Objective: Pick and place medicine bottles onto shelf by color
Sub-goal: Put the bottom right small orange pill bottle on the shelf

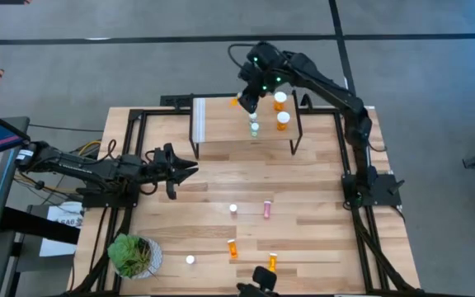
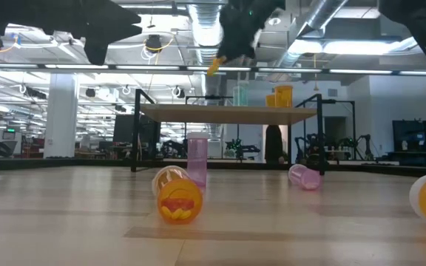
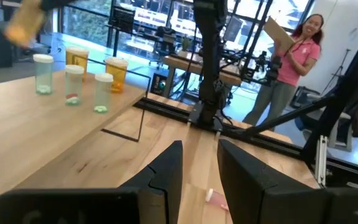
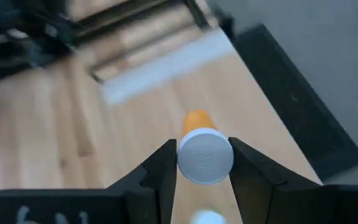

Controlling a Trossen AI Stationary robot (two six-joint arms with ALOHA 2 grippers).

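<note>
- My right tool (image 4: 202,163): clamped on a small orange bottle (image 4: 202,148) with a white cap, cap held between my two fingers; in the high view it hangs above the shelf (image 1: 221,132), over the far edge.
- My left tool (image 1: 190,171): fingers (image 3: 166,171) set narrow with a slim gap, nothing between them; it waits over the surface (image 1: 320,223) just in front of the shelf's near edge, at the end with the white strip.
- Shelf: light wood top on thin black legs, white strip (image 1: 198,120) at one end.
- On the shelf, two orange bottles (image 1: 281,101), upright, white-capped, toward the end away from the white strip.
- On the shelf, pale green bottles (image 1: 254,126), upright, just beside the orange pair on the white-strip side; the left wrist view shows three (image 3: 73,85).
- Off the shelf, pink bottle (image 1: 266,209): lying on its side on the surface, well in front of the shelf.
- Off the shelf, second pink bottle (image 2: 197,157): standing upright in the low view; from above only a white cap (image 1: 233,209) shows, near the lying pink one.
- Off the shelf, two small orange bottles (image 1: 232,247), farther from the shelf than the pink ones; one lies on its side, second one (image 1: 272,261) near it.
- White cap (image 1: 190,260) of one more bottle, near the potted plant (image 1: 132,254); its colour I cannot tell.
- Person (image 3: 294,59) in a pink top, in the room beyond the surface.
</note>
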